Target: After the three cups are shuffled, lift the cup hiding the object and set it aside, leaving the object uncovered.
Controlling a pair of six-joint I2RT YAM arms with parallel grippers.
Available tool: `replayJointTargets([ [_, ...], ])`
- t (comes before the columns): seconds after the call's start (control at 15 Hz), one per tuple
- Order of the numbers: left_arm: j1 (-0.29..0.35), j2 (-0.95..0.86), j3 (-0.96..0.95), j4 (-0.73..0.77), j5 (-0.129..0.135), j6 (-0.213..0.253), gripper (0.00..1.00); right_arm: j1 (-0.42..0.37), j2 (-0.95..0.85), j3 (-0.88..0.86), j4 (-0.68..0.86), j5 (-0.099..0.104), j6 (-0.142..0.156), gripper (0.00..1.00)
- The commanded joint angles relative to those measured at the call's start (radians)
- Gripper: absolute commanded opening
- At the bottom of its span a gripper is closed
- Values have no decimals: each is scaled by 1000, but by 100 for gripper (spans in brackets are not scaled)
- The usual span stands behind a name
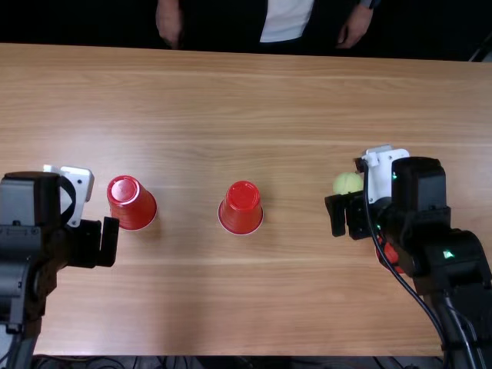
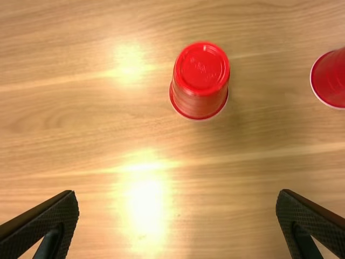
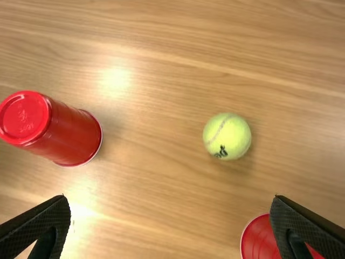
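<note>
From above, the tennis ball (image 1: 347, 183) sat uncovered on the table (image 1: 246, 108), just beside the right gripper (image 1: 344, 217). The left cup (image 1: 131, 202) and middle cup (image 1: 241, 207) stood upside down. At the left wrist, the left gripper (image 2: 172, 226) gaped wide, holding nothing, with the left cup ahead of it. At the right wrist, the fingers were likewise released. The ball lay free ahead, and the third cup (image 3: 259, 240) sat by one finger.

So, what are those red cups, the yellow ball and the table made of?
Red cups: likely thin plastic, glossy, with a pale rim edge. Ball: looks like a felt-covered tennis ball, fuzzy yellow-green with a curved seam. Table: wood or wood-look laminate, light brown grain, smooth sheen reflecting lights.
</note>
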Motion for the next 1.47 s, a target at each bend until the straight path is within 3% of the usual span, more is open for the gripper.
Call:
replayJointTargets([
  [0.0, 8, -54, -32, 1, 18, -22, 100, -1, -63, -20, -56, 5, 29, 100],
  [0.2, 8, -157, -116, 5, 20, -22, 100, -7, -174, -61, -116, 5, 34, 100],
  [0.4, 10, -305, -241, 51, 18, -22, 100, -9, -353, -153, -94, 16, 86, 100],
  [0.6, 10, -509, -442, 224, 11, -75, 100, -56, -563, -305, 3, 18, 121, 100],
  [0.73, 7, -646, -555, 278, 11, -75, 100, -124, -709, -425, 84, 16, 114, 100],
  [1.0, 11, -847, -767, 427, 0, -75, 100, -138, -1017, -615, 136, 21, 108, 100],
  [1.4, 53, -1158, -1057, 572, 9, -72, 100, -228, -1257, -799, 220, 32, 95, 100],
])
